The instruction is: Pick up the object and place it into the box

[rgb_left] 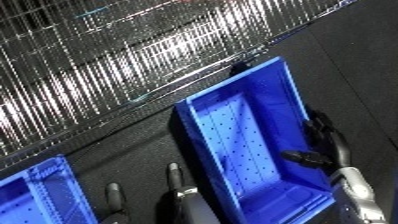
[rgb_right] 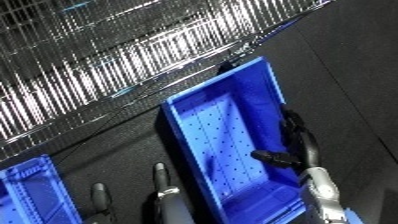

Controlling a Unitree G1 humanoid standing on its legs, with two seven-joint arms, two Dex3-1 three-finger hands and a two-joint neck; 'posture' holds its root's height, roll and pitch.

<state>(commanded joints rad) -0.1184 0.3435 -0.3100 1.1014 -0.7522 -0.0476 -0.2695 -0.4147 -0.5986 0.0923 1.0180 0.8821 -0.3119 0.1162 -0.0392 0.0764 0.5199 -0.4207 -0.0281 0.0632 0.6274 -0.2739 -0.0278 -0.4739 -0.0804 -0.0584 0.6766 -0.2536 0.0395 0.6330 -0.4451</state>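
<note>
A blue bin (rgb_left: 233,145) with a dotted floor lies slanted across the middle of the tilted view, and I see nothing inside it. My right hand (rgb_left: 323,146) rests at the bin's right rim, fingers fairly straight and the thumb (rgb_left: 305,158) reaching over the rim into the bin. It holds nothing. My left hand (rgb_left: 175,183) is not in view; the two grey shapes at the lower edge, left of the bin, are not its fingers. No loose object shows in either view.
A second blue bin (rgb_left: 35,194) sits at the lower left corner. A shiny wire-mesh wall (rgb_left: 133,60) fills the upper left. A dark surface (rgb_left: 355,65) spreads to the right of the bin and between the two bins.
</note>
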